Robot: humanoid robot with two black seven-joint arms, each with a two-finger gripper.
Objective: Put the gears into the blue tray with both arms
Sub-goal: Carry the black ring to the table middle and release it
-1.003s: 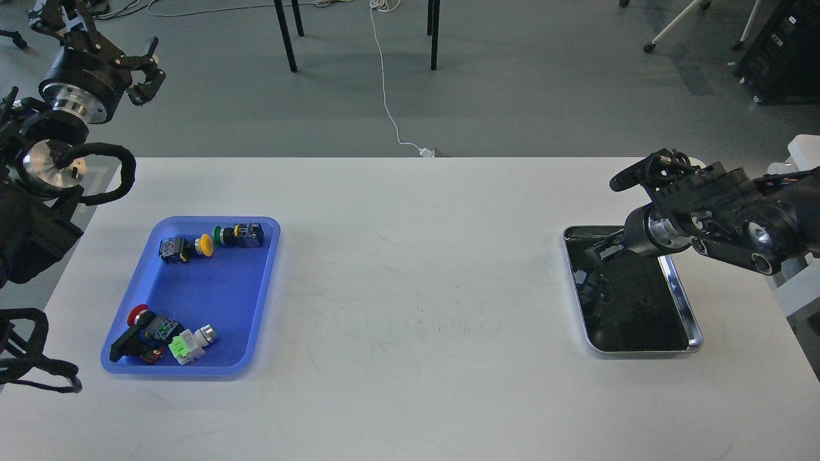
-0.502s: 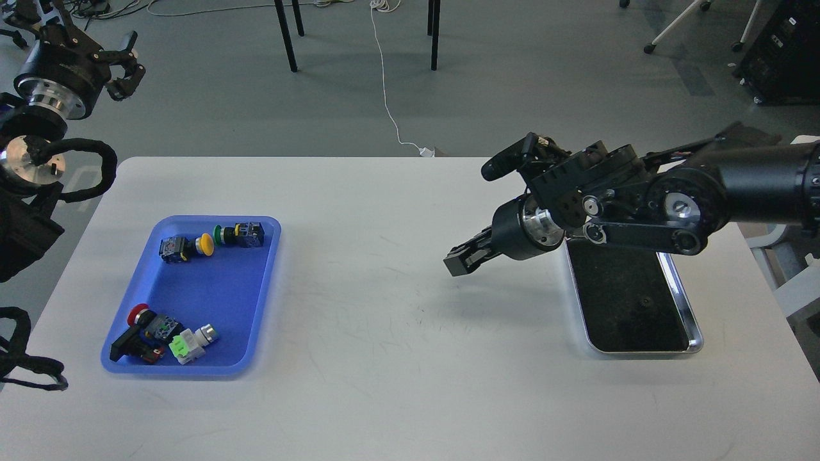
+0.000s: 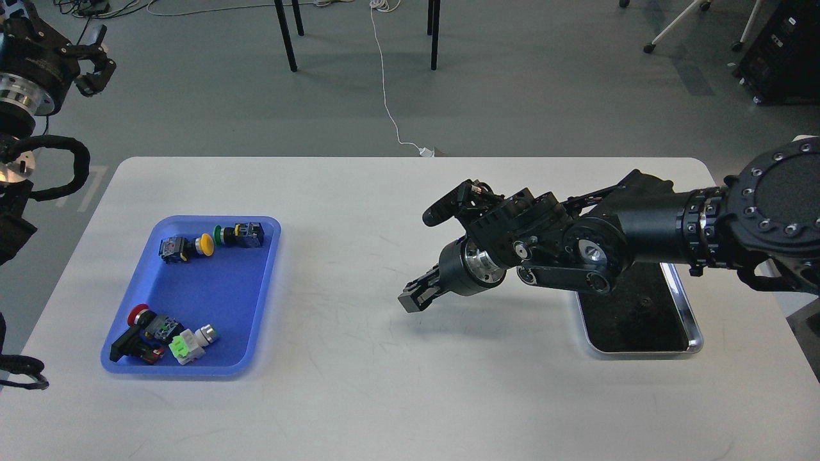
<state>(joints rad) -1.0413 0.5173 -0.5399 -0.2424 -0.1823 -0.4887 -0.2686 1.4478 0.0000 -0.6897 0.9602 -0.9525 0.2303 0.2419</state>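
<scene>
A: Where is the gear?
B: I cannot tell whether one is held in the right pincer [image 3: 413,298], over the bare bench. I can make out no gear elsewhere.

A: And the right pincer?
B: It hangs over bare bench about midway across, pointing down and toward the blue tray [image 3: 256,307]. Its fingers look close together at the tip, but they are dark and seen from the side. They are pinched, or very nearly so, but I cannot tell whether anything sits between them.

A: The blue tray?
B: Well to the left of that pincer. Inside are only switches: a yellow-capped one [image 3: 186,247] and a green-capped one [image 3: 238,235] along the far rim, then a red-capped one [image 3: 142,328] and a white one with a green body [image 3: 191,344] in the near corner. No gear shows among them.

A: The left pincer?
B: The left pincer [image 3: 90,61] is raised at the top corner of the view, beyond the bench edge and above the floor. Its fingers stand apart with nothing between them. The blue tray lies below and nearer than it.
</scene>
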